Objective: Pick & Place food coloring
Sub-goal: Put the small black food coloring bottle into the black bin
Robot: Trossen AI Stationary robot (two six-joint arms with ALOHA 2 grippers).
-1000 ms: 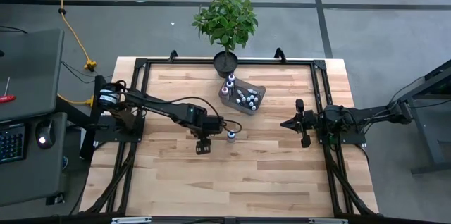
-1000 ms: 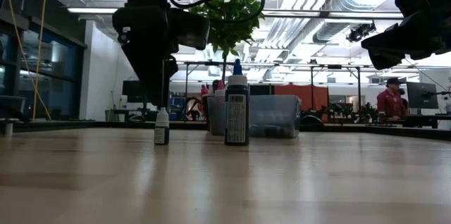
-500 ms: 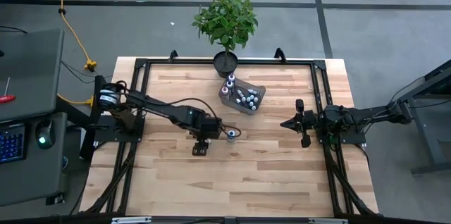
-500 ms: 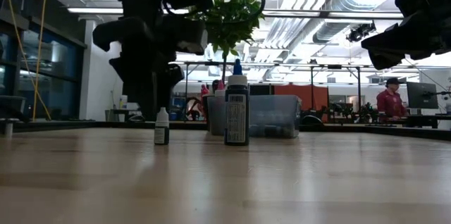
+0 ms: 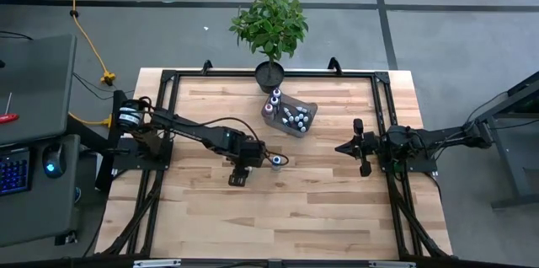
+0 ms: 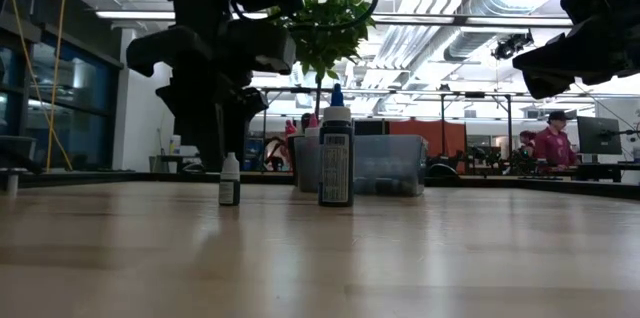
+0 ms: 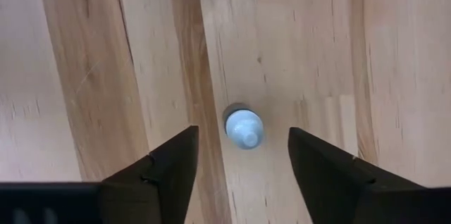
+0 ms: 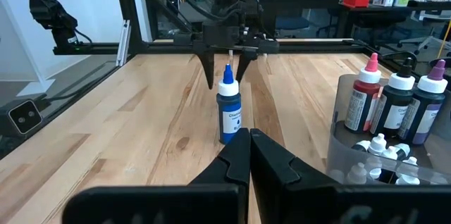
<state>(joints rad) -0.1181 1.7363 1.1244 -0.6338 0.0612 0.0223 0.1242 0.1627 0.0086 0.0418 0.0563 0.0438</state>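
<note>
A tiny white-capped food coloring bottle point(image 7: 244, 128) stands upright on its base on the wooden table. My left gripper point(image 5: 253, 161) points down over it, open, with one finger point(image 7: 176, 160) on each side of the cap and clear of it. A larger blue-capped bottle point(image 6: 336, 163) stands upright just beyond it, toward the table's right. More food coloring bottles sit in the clear bin point(image 5: 290, 116) at the far middle. My right gripper point(image 5: 341, 147) waits shut at the table's right side.
A potted plant point(image 5: 269, 28) stands at the far edge behind the bin. A black metal frame point(image 5: 168, 83) runs around the tabletop. Bare wood lies toward the near edge point(image 5: 278, 217). A person point(image 6: 553, 143) shows in the room beyond the table.
My left gripper has sunk a little toward the small bottle and rolled about its own axis, so its fingers now stand on either side of the cap. Neither bottle has moved.
</note>
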